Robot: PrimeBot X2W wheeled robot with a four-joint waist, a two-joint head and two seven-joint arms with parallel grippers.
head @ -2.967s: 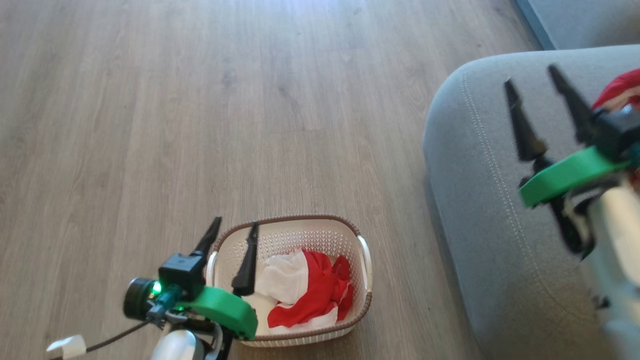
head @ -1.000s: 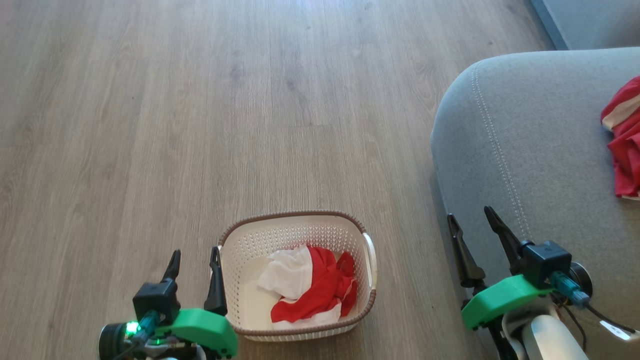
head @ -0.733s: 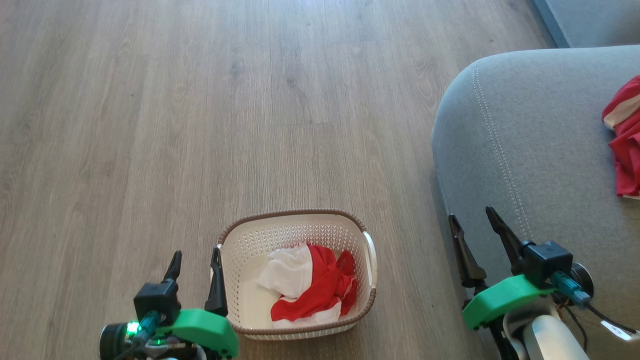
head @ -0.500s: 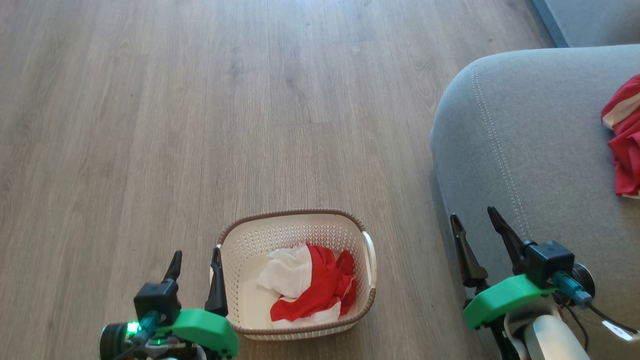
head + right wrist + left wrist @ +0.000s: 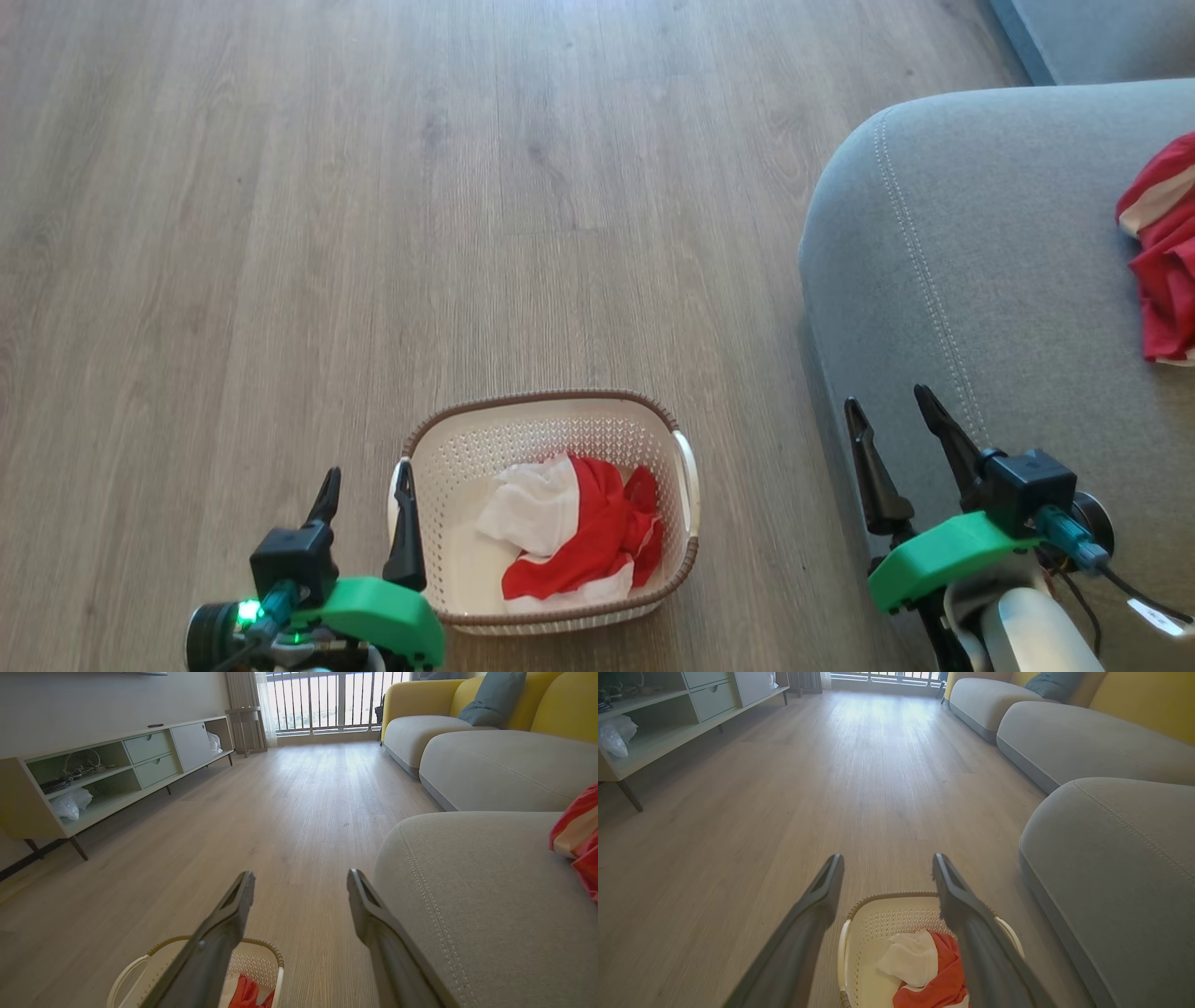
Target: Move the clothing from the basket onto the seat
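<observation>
A crumpled red-and-white garment (image 5: 569,537) lies in the perforated cream basket (image 5: 551,403) at six o'clock. A second red garment (image 5: 1162,252) rests on the rounded grey fabric seat (image 5: 980,280) at three o'clock. My left end effector (image 5: 369,469) and right end effector (image 5: 885,396) both gape, empty.

- The basket (image 5: 546,439), lower centre, is smooth cream perforated plastic with a brown braided rim.
- The clothing (image 5: 569,541) inside it is soft, crumpled red and white cloth.
- The seat (image 5: 980,280), at right, is matt grey fabric with pale stitching.
- The floor (image 5: 373,233) is matt wood-grain planking.
</observation>
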